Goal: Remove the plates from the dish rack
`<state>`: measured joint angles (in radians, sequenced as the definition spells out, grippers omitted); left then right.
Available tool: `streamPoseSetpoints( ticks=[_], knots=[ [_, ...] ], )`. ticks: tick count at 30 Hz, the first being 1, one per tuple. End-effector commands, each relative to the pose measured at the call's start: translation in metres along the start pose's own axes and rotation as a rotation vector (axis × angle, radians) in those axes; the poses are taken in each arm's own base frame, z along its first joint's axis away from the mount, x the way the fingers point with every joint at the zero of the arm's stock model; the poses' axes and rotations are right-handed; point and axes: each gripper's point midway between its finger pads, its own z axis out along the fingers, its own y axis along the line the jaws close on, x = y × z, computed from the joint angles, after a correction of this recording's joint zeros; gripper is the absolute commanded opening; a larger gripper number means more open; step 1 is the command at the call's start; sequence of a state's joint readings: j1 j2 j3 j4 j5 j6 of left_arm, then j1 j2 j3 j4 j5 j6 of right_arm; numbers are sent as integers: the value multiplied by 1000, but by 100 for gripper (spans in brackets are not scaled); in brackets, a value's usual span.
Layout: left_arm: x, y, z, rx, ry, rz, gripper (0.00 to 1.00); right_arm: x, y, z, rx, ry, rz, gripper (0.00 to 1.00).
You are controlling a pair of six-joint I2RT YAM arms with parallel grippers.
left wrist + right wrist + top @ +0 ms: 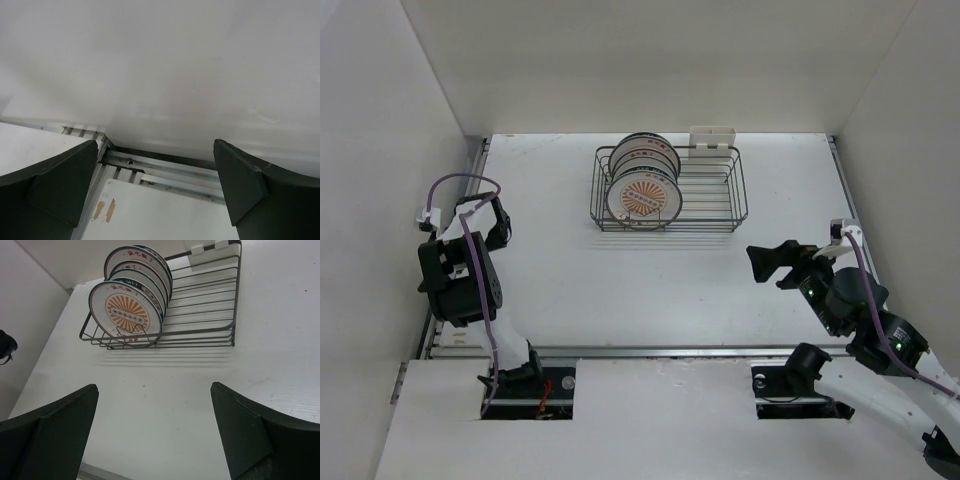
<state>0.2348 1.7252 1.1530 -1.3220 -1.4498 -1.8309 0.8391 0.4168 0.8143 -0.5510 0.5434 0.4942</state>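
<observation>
The dish rack [712,226] is a dark wire basket at the back middle of the table, with a white holder [712,137] on its far edge. Several plates [642,196] stand upright in its left half; the front one shows an orange sunburst centre and a teal rim. The right wrist view shows the rack [205,342] and plates [127,314] ahead. My right gripper [772,265] is open and empty, right of and nearer than the rack; its jaws [155,432] stand wide apart over bare table. My left gripper [496,222] is open and empty at the far left [155,192].
White walls enclose the table on the left, back and right. An aluminium rail [165,170] runs along the table's left edge by the wall. The left arm's tip [6,347] shows at the left edge of the right wrist view.
</observation>
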Motion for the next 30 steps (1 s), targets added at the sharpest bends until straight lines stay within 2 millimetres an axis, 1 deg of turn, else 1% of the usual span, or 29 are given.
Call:
streamPoseSetpoints(
  ticks=[1, 5, 6, 8, 9, 10, 11, 12, 13, 14, 15, 16, 17, 18, 19, 20, 21, 22, 23, 24, 25, 26, 27, 28, 29, 30],
  knots=[
    [-21, 24, 0, -6, -28, 211, 100, -5, -1, -2, 4, -21, 15, 100],
    [-21, 24, 0, -6, -28, 211, 100, -5, 3, 0, -5, -17, 25, 100],
    [-21, 24, 0, -6, -28, 211, 100, -4, 6, 2, -16, -14, 27, 100],
    [-24, 24, 1, 0, -42, 243, 100, -12, 12, 1, -32, -24, 37, 100],
    [-31, 21, 1, 6, -54, 255, 100, -14, 15, 4, -34, -27, 38, 100],
    [-46, 14, 0, 11, -65, 254, 100, -20, 19, 7, -41, -41, 25, 100],
    [-56, 5, -3, 24, -84, 306, 100, -25, 23, 9, -44, -48, 11, 100],
    [-68, 3, -4, 17, -86, 458, 100, -38, 29, 9, -55, -69, 2, 100],
    [-90, -6, -6, 17, -86, 448, 100, -41, 37, 21, -53, -70, -53, 100],
    [-98, -7, -7, 16, -76, 466, 100, -46, 43, 27, -55, -78, -81, 100],
    [-104, -9, -10, 26, -69, 480, 100, -61, 56, 30, -86, -99, -100, 100],
    [-110, -12, -15, 39, -74, 487, 100, -59, 69, 50, -88, -83, -145, 100],
    [-123, -12, -22, 58, -92, 512, 100, -62, 79, 59, -101, -78, -206, 100],
    [-131, -20, -42, 123, -133, 515, 100, -63, 92, 67, -133, -58, -237, 100],
    [-137, -25, -56, 163, -171, 530, 100, -93, 112, 70, -168, -98, -232, 100],
    [-146, -28, -71, 206, -210, 535, 100, -70, 120, 102, -159, 1, -312, 100],
    [-156, -31, -88, 243, -269, 579, 100, -70, 128, 115, -165, 35, -324, 100],
    [-165, -33, -121, 339, -323, 576, 100, -100, 143, 123, -196, 9, -305, 100],
    [-169, -34, -138, 382, -359, 593, 100, -70, 140, 156, -165, 123, -354, 100],
    [-178, -31, -153, 431, -362, 584, 100, -71, 142, 169, -169, 141, -353, 100],
    [-180, -29, -181, 506, -399, 653, 100, -85, 146, 180, -201, 125, -349, 100],
    [-182, -28, -193, 545, -399, 673, 100, -83, 147, 190, -210, 139, -357, 100],
    [-186, -25, -204, 589, -385, 678, 100, -71, 145, 206, -210, 171, -370, 100],
    [-167, -26, -216, 681, -298, 758, 100, -69, 148, 210, -219, 178, -370, 100],
    [-165, -28, -230, 822, -258, 859, 100, -69, 145, 215, -218, 181, -367, 100],
    [-154, -27, -242, 984, -174, 904, 100, -68, 140, 220, -211, 189, -366, 100]
  ],
)
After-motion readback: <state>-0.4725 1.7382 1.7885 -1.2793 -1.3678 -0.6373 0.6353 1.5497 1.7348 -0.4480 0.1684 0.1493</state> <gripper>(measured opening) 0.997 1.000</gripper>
